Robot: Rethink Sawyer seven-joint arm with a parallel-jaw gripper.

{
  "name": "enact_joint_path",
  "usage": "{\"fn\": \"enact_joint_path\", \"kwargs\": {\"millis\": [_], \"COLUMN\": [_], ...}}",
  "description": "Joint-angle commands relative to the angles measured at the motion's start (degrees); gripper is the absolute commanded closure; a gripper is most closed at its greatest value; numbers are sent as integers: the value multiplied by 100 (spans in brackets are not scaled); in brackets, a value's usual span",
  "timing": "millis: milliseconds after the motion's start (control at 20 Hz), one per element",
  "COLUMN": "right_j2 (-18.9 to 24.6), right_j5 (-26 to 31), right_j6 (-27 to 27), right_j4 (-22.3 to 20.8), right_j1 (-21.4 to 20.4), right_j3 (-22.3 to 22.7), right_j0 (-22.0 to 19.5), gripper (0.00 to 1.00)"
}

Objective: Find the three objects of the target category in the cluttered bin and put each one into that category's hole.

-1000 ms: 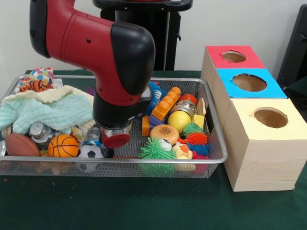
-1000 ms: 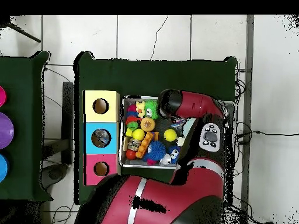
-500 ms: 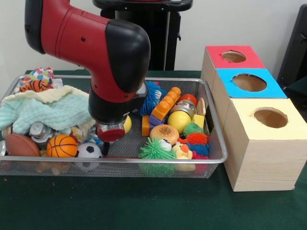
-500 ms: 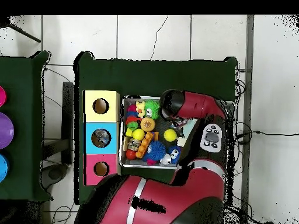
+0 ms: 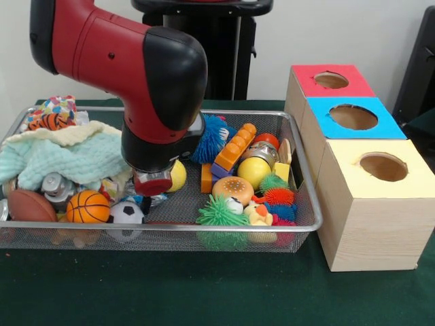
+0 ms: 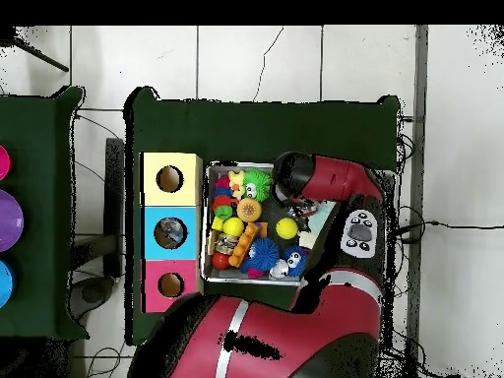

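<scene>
The red arm bends down into the wire bin [image 5: 299, 176], its gripper [image 5: 152, 185] low over the mesh; whether it is open cannot be told. Just beside it sit one basketball [image 5: 89, 206], one soccer ball [image 5: 126, 213] and one small yellow ball [image 5: 178, 175]. An orange block bar [image 5: 235, 147] beyond lies tilted, its long axis pointing away toward three boxes [image 5: 370, 197], each with one hole.

A green tablecloth [image 5: 204, 292] is covering the main table. Beside the tablecloth in the overhead view, a second green-covered table [image 6: 34, 197] is standing, separated by a strip of floor, and is carrying a pink disc [image 6: 3, 160], a purple disc [image 6: 8, 219] and a blue disc [image 6: 4, 281] in a row. White floor tiles [image 6: 256, 59] are surrounding the tablecloth. Dark cables [image 6: 423, 226] are trailing over the tiles on the tablecloth's other side.
</scene>
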Motion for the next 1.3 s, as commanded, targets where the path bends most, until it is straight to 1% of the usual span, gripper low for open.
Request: {"fn": "enact_joint_path", "kwargs": {"millis": [50, 200, 250, 400, 650, 750, 850, 900, 950, 1100, 1200, 1300], "right_j2": [588, 645, 653, 673, 743, 793, 858, 907, 927, 1093, 1208, 1227], "right_j5": [-178, -381, -470, -726, -635, -656, -551, -812, -789, -488, -313, -165], "right_j6": [-352, -446, -438, -497, -542, -638, -608, -489, -497, -762, -950, -1045], "right_j4": [7, -56, -108, -187, -146, -169, -88, -40, -31, 47, 55, -7], "right_j1": [304, 300, 288, 257, 247, 243, 212, 193, 172, -98, -191, -259], "right_j3": [319, 339, 349, 385, 357, 350, 402, 464, 460, 485, 480, 406], "right_j0": [-420, -491, -494, -516, -577, -610, -640, -673, -677, -740, -798, -808], "gripper": [0, 0, 100, 100, 100, 100, 100, 100, 100, 100, 100, 100]}}
